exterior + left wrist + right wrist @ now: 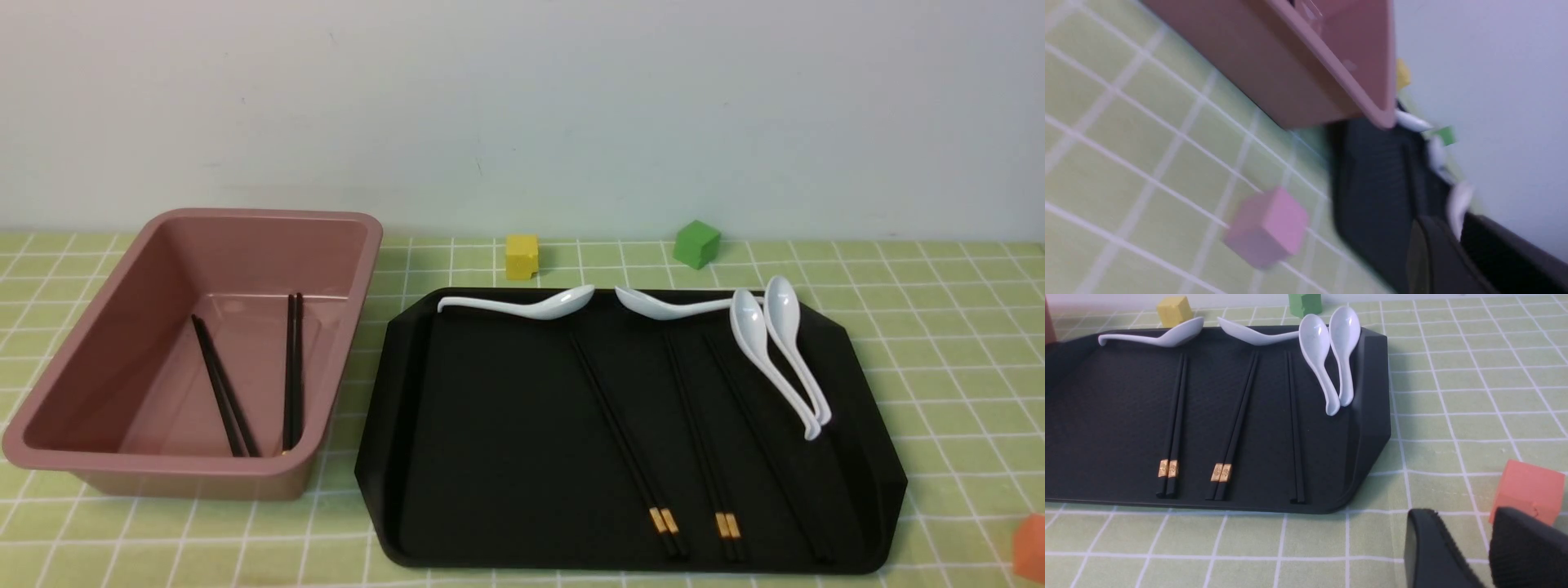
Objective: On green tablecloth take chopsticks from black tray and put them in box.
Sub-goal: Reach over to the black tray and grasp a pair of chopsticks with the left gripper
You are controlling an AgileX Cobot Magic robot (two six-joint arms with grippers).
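1. Black chopsticks (624,441) lie as three pairs in the black tray (490,457); more rest inside the mauve box (339,343).
2. White soup spoons (535,306) lie along the tray's far side.
3. Right tool (1468,516): released; left tool (1453,226): cannot tell.

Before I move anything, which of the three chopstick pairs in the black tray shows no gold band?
The pair nearest the tray's right edge, beside the two neighbouring spoons; the other two pairs show gold bands.

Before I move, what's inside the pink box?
In the box, two pairs of black chopsticks lie on the floor. The near wall and rim cover their near ends, and whatever else lies there.
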